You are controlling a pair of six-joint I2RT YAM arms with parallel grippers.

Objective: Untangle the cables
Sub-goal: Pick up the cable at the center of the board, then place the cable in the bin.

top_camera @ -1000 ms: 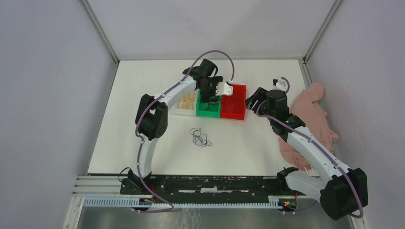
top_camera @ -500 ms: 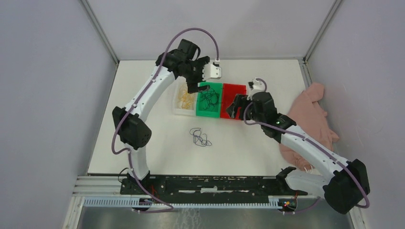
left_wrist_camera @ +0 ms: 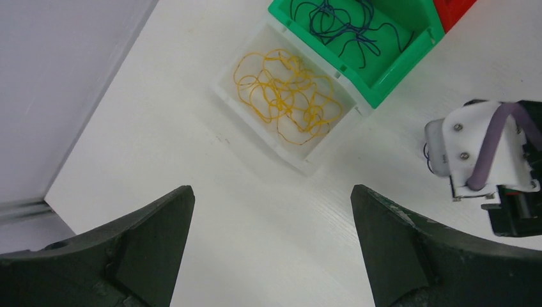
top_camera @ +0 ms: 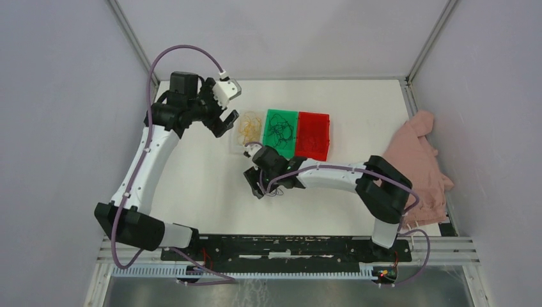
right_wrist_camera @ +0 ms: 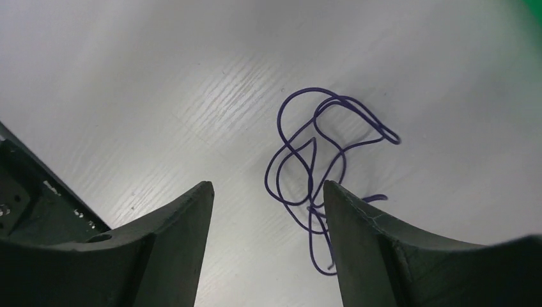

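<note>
White surface point(top_camera: 192, 185) carries a loose purple cable point(right_wrist_camera: 311, 167) beneath the right gripper point(right_wrist_camera: 265, 204), which is open and empty. Farther back, a yellow cable point(left_wrist_camera: 284, 96) fills a clear bin point(left_wrist_camera: 250, 126) and a dark blue cable point(left_wrist_camera: 345, 25) a green bin point(left_wrist_camera: 377, 89). Left gripper point(left_wrist_camera: 271, 204) hangs wide open, holding nothing.

From above, right gripper point(top_camera: 257, 184) mostly hides the purple cable point(right_wrist_camera: 311, 173).

Table point(top_camera: 192, 185) open at left — bins point(top_camera: 297, 131) crowd far middle, cloth point(top_camera: 418, 160) right.
</note>
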